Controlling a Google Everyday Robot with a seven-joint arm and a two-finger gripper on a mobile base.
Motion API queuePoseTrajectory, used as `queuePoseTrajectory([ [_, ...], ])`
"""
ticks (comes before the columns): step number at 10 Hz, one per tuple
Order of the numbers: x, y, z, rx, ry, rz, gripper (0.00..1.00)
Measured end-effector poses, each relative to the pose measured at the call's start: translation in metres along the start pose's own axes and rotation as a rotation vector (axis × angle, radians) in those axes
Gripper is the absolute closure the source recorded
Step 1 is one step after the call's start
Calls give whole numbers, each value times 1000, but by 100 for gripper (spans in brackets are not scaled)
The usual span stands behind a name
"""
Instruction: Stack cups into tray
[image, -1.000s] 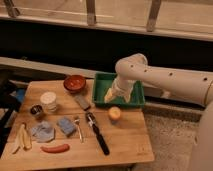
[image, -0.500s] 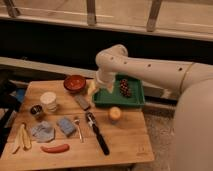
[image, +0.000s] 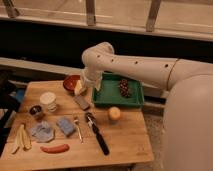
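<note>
Wooden and light brown, the table (image: 127, 142) carries all the things, and the thick white arm (image: 135, 67) of the robot reaches over it from the right side. The gripper (image: 88, 86) hangs high at the end of this arm, over the back part of the table, between the red-brown bowl (image: 70, 81) and the green tray (image: 110, 96), just beside both of them. The gripper is partly open, and I cannot tell if it holds something. The green tray lies at the back right of the table, a shallow rectangle with a raised rim, and in its right half lies one dark bumpy object (image: 124, 88) that looks like a pine cone. Both cups stand upright on the table, outside the tray and well apart from it. The white cup (image: 48, 100) is on the left side, in front of the bowl and a little to its left. The dark metal cup (image: 36, 111) is shorter and stands just beside the white cup, nearer to the left edge. A flat grey block (image: 81, 103) lies on the table in front of the gripper. A small round orange thing (image: 114, 114) sits just in front of the tray's front rim. Near the middle lie a fork (image: 77, 128) and a black-handled tool (image: 98, 136), the tool placed diagonally. To the left of them are a blue cloth (image: 65, 125) and a grey cloth (image: 42, 131), and near the front left edge are a long red thing (image: 55, 148) and some pale yellow strips (image: 20, 138).
</note>
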Motion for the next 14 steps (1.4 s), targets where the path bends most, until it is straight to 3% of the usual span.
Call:
queuePoseTrajectory([
  [3, 5, -7, 4, -7, 36, 10, 29],
  [6, 16, 12, 43, -13, 115, -49, 29],
  [8, 7, 50, 62, -30, 143, -108, 29],
  [10, -4, 83, 74, -61, 145, -146, 29],
  [14, -5, 166, 94, -152, 143, -236, 29],
])
